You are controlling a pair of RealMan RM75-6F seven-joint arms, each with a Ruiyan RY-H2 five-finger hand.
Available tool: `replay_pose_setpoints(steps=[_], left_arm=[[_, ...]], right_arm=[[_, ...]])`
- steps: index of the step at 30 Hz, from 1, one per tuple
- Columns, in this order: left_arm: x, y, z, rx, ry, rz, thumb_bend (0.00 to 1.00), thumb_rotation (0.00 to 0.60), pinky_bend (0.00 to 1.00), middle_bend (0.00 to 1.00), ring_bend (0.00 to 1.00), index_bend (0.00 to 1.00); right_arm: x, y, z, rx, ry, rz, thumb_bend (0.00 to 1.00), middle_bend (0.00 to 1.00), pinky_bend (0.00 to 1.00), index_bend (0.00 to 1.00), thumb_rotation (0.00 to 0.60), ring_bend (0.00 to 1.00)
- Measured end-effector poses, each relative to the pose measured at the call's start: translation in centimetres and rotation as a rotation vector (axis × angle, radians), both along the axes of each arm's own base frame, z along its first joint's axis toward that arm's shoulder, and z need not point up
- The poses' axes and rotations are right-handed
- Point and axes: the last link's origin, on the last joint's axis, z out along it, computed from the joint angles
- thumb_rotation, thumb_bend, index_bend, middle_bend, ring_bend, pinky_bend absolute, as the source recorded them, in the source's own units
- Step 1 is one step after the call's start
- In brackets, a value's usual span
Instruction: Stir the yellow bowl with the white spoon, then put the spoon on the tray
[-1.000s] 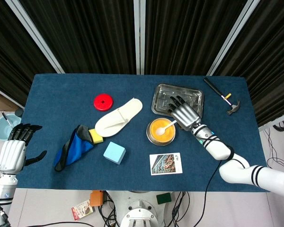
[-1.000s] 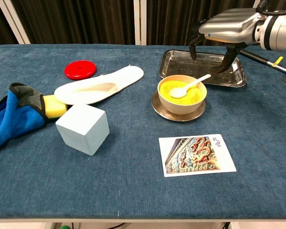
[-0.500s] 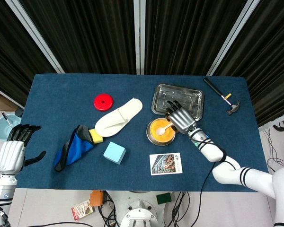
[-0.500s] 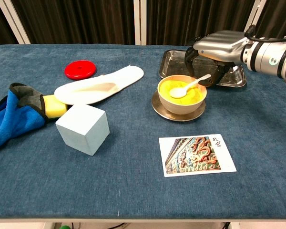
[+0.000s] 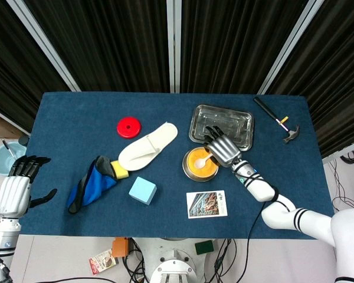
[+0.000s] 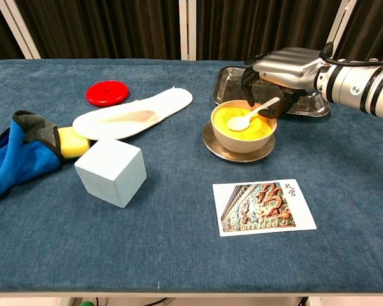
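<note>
The yellow bowl (image 6: 243,125) is sitting on a metal saucer (image 6: 240,151) near the table's middle-right, filled with yellow matter, and the white spoon (image 6: 251,115) is lying in it, scoop in the filling and handle leaning over the right rim. The right hand (image 6: 283,69) is being held over the bowl's far right edge, palm down, fingers (image 6: 249,76) apart and curled downward around the handle's end; whether the handle is being touched cannot be told: the fingertips show on either side of it in the chest view and are covered by the hand in the head view. The tray (image 5: 221,122) is lying just behind the bowl, nothing made out inside it, its near edge partly covered by the hand. The left hand (image 5: 15,190) is being held off the table's left edge, fingers apart, nothing in it; the chest view is not showing it. A slipper (image 6: 135,115), red disc (image 6: 107,93), blue cloth (image 6: 16,155) with a yellow sponge (image 6: 73,141), pale blue block (image 6: 111,171) and postcard (image 6: 263,206) are spread over the blue table (image 6: 166,242). A hammer (image 5: 277,120) is lying at the far right, hidden behind the right arm in the chest view. Dark curtains (image 5: 106,41) are hanging behind.
</note>
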Motion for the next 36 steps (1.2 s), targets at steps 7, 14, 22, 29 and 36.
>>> replay_pose_setpoints(steps=[7, 14, 22, 29, 36], left_arm=[[-0.1, 0.0, 0.0, 0.0, -0.001, 0.002, 0.15, 0.596, 0.11, 0.21, 0.13, 0.23], [-0.2, 0.0, -0.1, -0.002, -0.001, 0.004, 0.15, 0.598, 0.11, 0.21, 0.13, 0.23], [-0.3, -0.1, -0.1, -0.004, 0.0, 0.005, 0.14, 0.595, 0.11, 0.21, 0.13, 0.23], [-0.3, -0.1, -0.1, -0.006, 0.003, 0.005, 0.15, 0.595, 0.11, 0.21, 0.13, 0.23], [-0.1, -0.1, -0.2, -0.009, 0.003, 0.0, 0.14, 0.596, 0.11, 0.21, 0.13, 0.23]], right_arm=[[-0.2, -0.1, -0.1, 0.001, 0.009, -0.003, 0.42, 0.23, 0.09, 0.52, 0.6, 0.01], [-0.2, 0.0, -0.1, 0.002, 0.011, -0.005, 0.44, 0.23, 0.09, 0.54, 0.6, 0.01], [-0.1, -0.1, 0.3, -0.007, 0.018, 0.0, 0.44, 0.24, 0.09, 0.56, 0.6, 0.01], [0.2, -0.2, 1.1, -0.031, 0.057, 0.049, 0.48, 0.26, 0.09, 0.6, 0.6, 0.01], [1.3, -0.4, 3.0, -0.095, 0.199, 0.192, 0.49, 0.27, 0.09, 0.63, 0.6, 0.02]])
